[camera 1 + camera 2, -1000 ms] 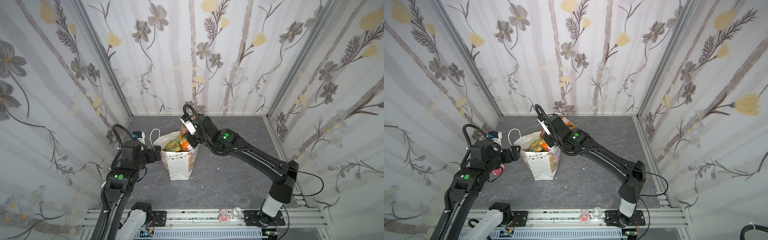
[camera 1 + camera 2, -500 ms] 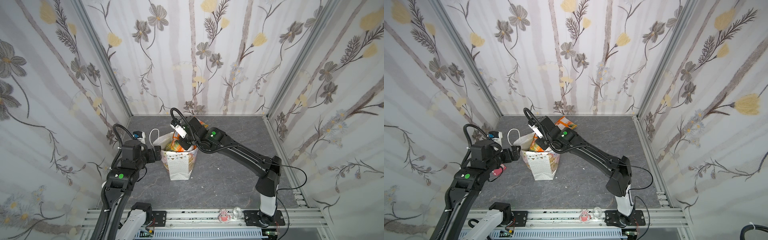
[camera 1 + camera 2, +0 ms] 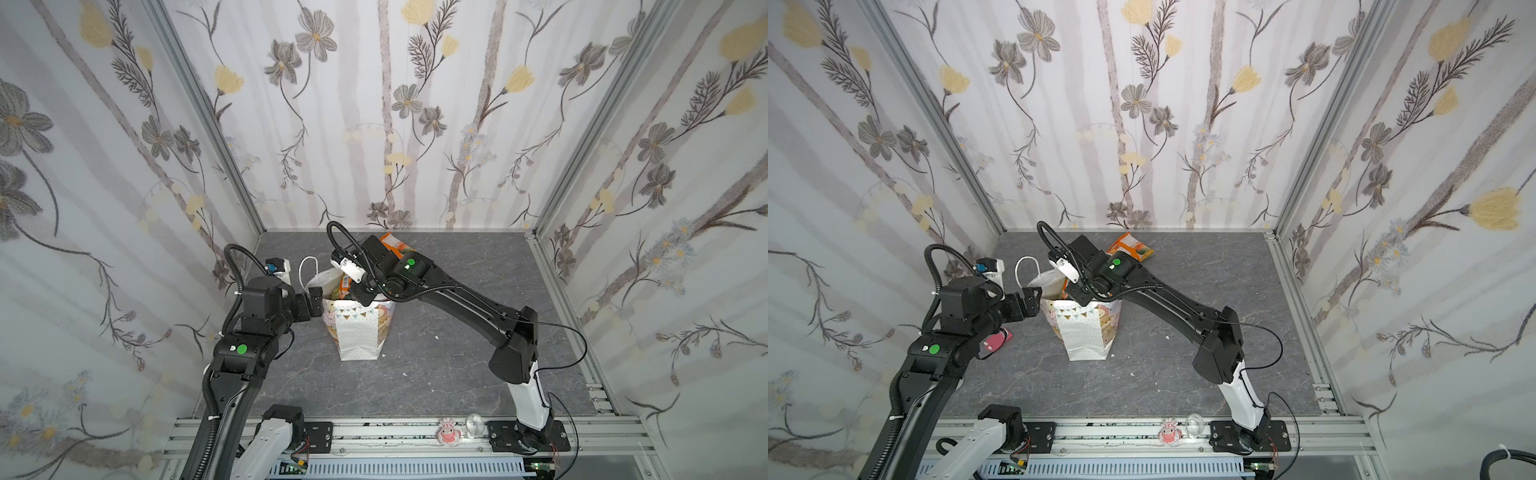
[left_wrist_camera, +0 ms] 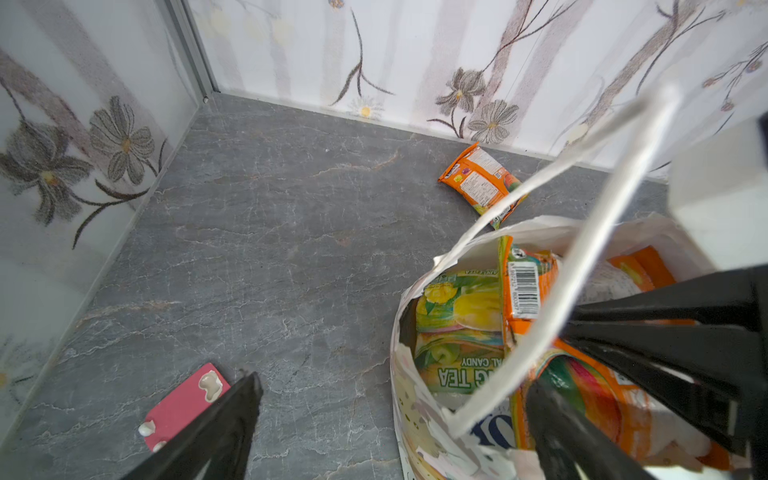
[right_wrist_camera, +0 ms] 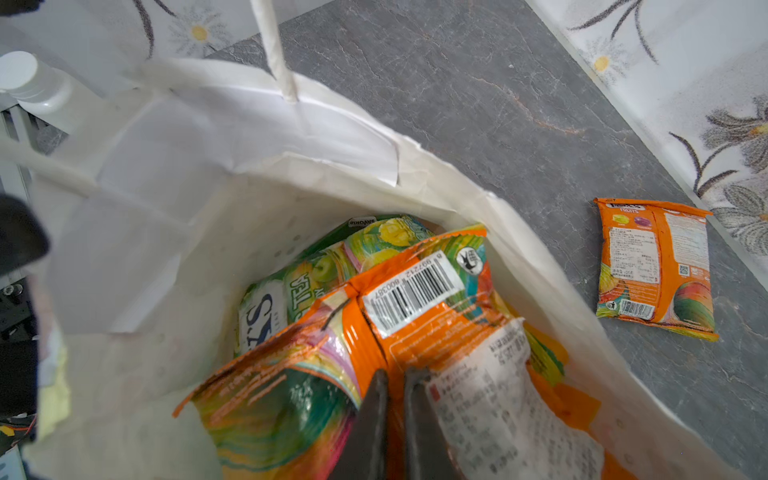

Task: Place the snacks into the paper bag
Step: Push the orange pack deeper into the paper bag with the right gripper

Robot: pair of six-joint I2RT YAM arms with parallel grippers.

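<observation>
Paper bag (image 3: 359,332) stands upright, centre-left of frame in both top views, mouth open. Right gripper (image 5: 395,376) is in the mouth, closed on the back seam of the held orange packet (image 5: 436,328). Green packet (image 5: 316,270) lies deeper inside. Left gripper (image 4: 395,382) gapes wide, astride the bag's left wall. Loose orange packet (image 3: 1133,249) lies flat on the tabletop (image 3: 457,374), just above the bag.

- bright, soft, even light all round; the flowered walls (image 3: 374,124) look pale and washed.
- shadows are faint, just a soft grey smudge on the floor (image 3: 415,374) beside the paper bag (image 3: 359,332).
- no harsh glare; only a mild sheen on the barcoded orange packet (image 5: 415,299) between the right gripper (image 5: 395,376) jaws.
- in the left wrist view the cord handle (image 4: 582,249) just ahead of the left gripper (image 4: 395,382) jaws is blurred; the floor beyond is sharp.
- the right gripper's fingers (image 5: 374,415) are soft-focus, the print just past them crisp.
- in both top views the corner posts (image 3: 199,116) splay outward toward the edges.
</observation>
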